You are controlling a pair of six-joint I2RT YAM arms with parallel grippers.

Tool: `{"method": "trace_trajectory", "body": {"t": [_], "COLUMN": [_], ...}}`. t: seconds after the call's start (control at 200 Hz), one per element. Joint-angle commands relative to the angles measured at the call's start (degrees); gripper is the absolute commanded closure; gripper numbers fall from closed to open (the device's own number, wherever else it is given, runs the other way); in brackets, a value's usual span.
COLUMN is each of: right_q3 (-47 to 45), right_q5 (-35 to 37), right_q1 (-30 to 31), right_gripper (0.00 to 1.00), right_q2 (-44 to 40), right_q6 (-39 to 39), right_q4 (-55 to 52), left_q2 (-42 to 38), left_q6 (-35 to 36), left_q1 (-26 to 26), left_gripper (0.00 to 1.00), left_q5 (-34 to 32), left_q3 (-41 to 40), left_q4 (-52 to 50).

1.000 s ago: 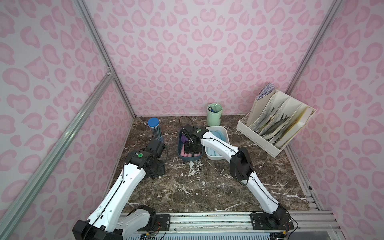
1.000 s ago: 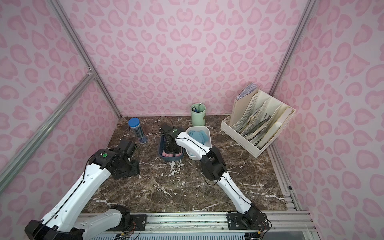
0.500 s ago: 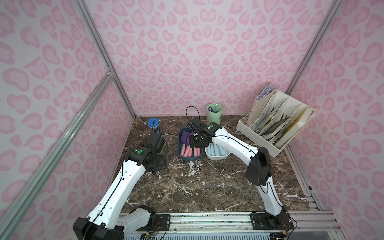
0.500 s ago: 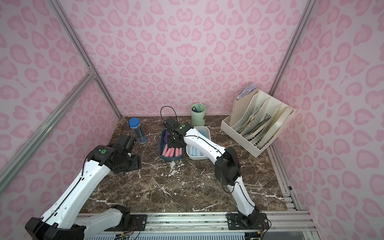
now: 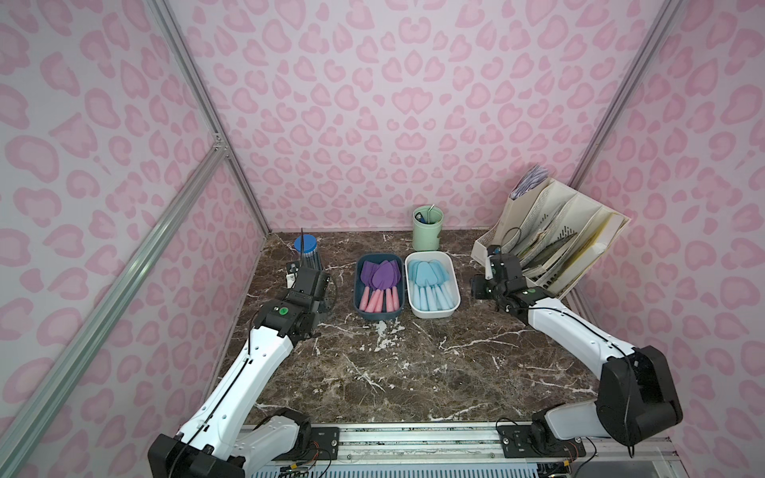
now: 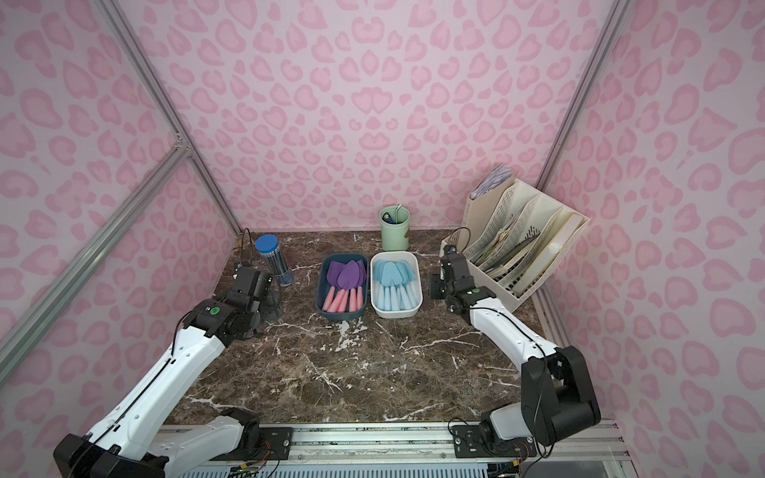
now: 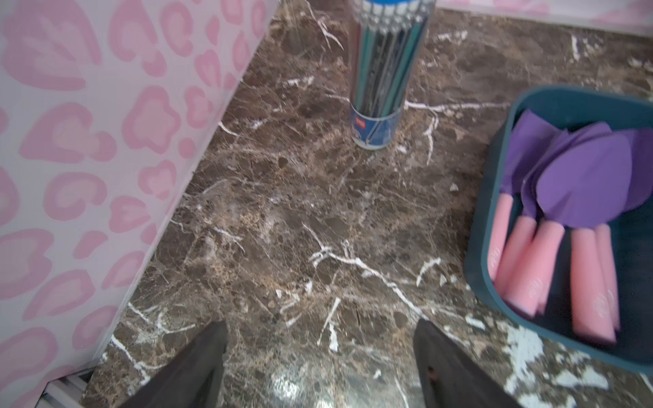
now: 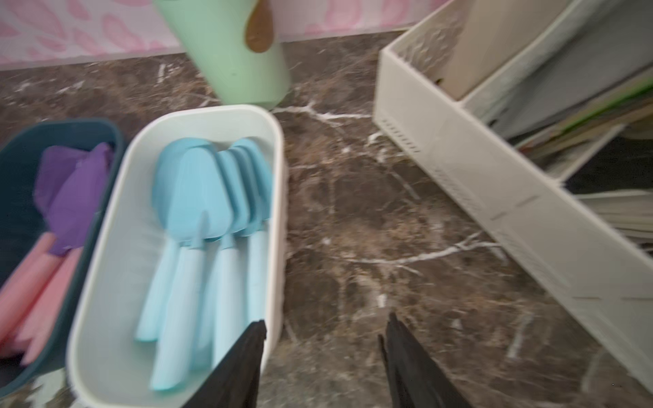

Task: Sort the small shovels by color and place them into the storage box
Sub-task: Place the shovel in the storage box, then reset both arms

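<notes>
Legible text, numbers, brands: none.

- Pencil tube [image 7: 385, 63], at 10 o'clock on the tabletop: a blue-and-white label band circles its base, with a small red mark at 9 o'clock on the band. The characters are too small to read.
- Purple shovels [image 7: 530, 268], in the dark blue box [image 7: 477, 261] at 12 o'clock: faint embossed marks near the ends of the pink handles, unreadable.
- Left arm [image 5: 248, 372] and right arm [image 5: 571, 331]: one plain green dot each, no characters.
</notes>
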Motion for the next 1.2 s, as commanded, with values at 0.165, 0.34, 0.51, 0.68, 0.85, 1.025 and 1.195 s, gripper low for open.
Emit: {"method": "trace_trajectory", "body": {"t": [0.165,0.34,0.51,0.68,0.85,1.025,1.195], "right_q3": [-20.4,-29.38,-34.51,-39.88,-39.1,-38.55,-38.15], "right_q5": [6.74,11.2,10.14,4.27,-0.51,-2.11,-3.4], "right_q1": [-11.39,-13.94,-15.4,-17.03,-16.14,-16.71,-17.24], "right_gripper": [0.33,0.3,0.28,0.28,0.19,0.01,0.01], "right_q2": [-7.19,-3.01,0.49,6.24,7.54,7.88,8.01], "right_q6": [-11.91,-14.07,-13.55,-13.66,-16.89,-16.79,-16.59], "right_q4": [31.34,51.33,65.24,80.58,80.14,79.66,78.91], "left_q2": [6.22,12.41,8.5,7.39,13.78,22.54,23.04], "left_q6": [3.5,5.6,10.22,13.57,16.5,18.74,19.64], "left_q1": [0.13,0.18,2.12,9.31,14.45,16.34,18.19], "left_gripper": [0.11,0.1,0.1,0.11,0.12,0.11,0.02], "left_q5": [-16.17,-20.62,-16.71,-7.49,0.93,5.46,9.94], "left_q3": [-5.89,-9.19,-20.51,-27.91,-28.08,-23.36,-28.7], "left_q4": [18.73,25.75,41.71,52.86,62.84,65.65,76.97]}}
